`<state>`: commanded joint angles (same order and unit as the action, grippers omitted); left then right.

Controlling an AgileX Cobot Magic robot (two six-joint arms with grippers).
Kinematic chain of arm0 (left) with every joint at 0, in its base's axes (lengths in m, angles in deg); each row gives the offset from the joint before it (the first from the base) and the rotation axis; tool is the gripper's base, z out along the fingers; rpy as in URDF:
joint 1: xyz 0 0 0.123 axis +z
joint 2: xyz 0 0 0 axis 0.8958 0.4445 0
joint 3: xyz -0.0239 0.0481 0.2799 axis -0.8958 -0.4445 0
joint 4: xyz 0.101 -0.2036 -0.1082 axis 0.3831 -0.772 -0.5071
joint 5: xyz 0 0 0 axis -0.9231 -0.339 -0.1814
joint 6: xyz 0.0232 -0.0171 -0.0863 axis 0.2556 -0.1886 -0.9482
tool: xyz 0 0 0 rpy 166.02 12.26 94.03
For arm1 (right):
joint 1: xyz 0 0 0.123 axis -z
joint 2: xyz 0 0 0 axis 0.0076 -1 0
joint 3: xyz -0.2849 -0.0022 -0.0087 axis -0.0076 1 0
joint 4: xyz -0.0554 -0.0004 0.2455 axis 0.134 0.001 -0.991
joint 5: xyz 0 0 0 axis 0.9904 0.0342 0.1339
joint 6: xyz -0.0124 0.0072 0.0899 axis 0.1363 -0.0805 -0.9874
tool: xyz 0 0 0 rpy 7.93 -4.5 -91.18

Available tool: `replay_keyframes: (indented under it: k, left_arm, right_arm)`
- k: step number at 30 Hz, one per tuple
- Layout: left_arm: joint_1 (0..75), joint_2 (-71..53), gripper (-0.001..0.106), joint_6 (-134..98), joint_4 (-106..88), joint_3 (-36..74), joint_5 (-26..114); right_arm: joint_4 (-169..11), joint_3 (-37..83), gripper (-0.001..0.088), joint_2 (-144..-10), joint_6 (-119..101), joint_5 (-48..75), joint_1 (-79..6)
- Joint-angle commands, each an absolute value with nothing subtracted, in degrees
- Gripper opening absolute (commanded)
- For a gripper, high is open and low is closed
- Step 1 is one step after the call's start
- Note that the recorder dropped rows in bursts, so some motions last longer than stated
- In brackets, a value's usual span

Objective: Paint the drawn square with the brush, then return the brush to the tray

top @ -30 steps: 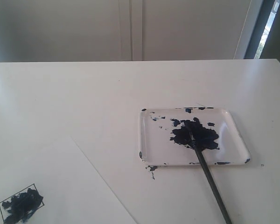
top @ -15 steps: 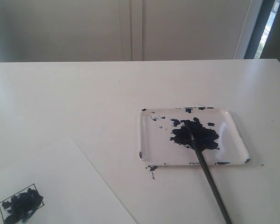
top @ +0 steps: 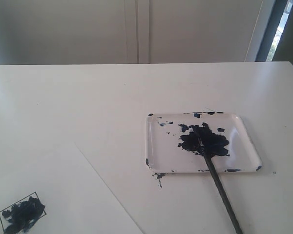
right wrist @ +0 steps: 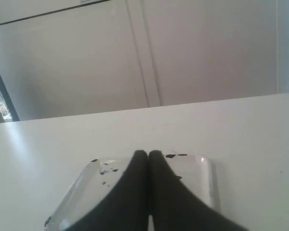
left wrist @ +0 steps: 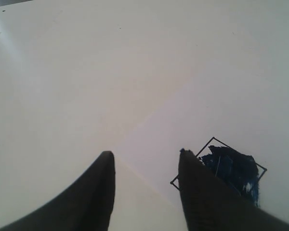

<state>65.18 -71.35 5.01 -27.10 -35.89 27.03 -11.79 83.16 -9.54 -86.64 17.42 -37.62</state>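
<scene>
The drawn square (top: 22, 213) sits at the near left of the white paper sheet (top: 63, 195), daubed with dark blue-black paint. The brush (top: 219, 187) lies with its dark tip in the paint blotch (top: 205, 140) of the tray (top: 156, 146); its black handle crosses the tray's near rim and runs out of the exterior view. Neither gripper shows in the exterior view. In the left wrist view my left gripper (left wrist: 145, 153) is open and empty above the paper, with the drawn square (left wrist: 231, 166) just beside one finger. My right gripper (right wrist: 148, 154) is shut, nothing visible between its fingers, with the tray (right wrist: 86, 190) behind it.
The white table (top: 112, 92) ends at a far edge with a pale wall and door panels behind it. A small paint smear (top: 159, 176) marks the table by the tray's near left corner. The paper's edge (top: 107, 187) runs diagonally toward the front.
</scene>
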Motion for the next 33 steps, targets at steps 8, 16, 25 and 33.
replay_keyframes:
  k: [8,16,25,33]
  left_arm:
    - [65.18,-71.35,0.048,5.01,-27.10,-35.89,27.03]
    - [65.18,-71.35,0.048,5.01,-27.10,-35.89,27.03]
    - [65.18,-71.35,0.048,5.01,-27.10,-35.89,27.03]
    - [65.18,-71.35,0.048,5.01,-27.10,-35.89,27.03]
  right_arm:
    - [-36.65,83.16,0.0000,-9.54,-51.46,17.23,-37.62]
    - [-62.16,83.16,0.0000,-9.54,-12.51,18.12,-37.62]
    - [-62.01,83.16,0.0000,-9.54,-13.12,26.40,-37.62]
    - [-62.01,83.16,0.0000,-9.54,-13.12,26.40,-37.62]
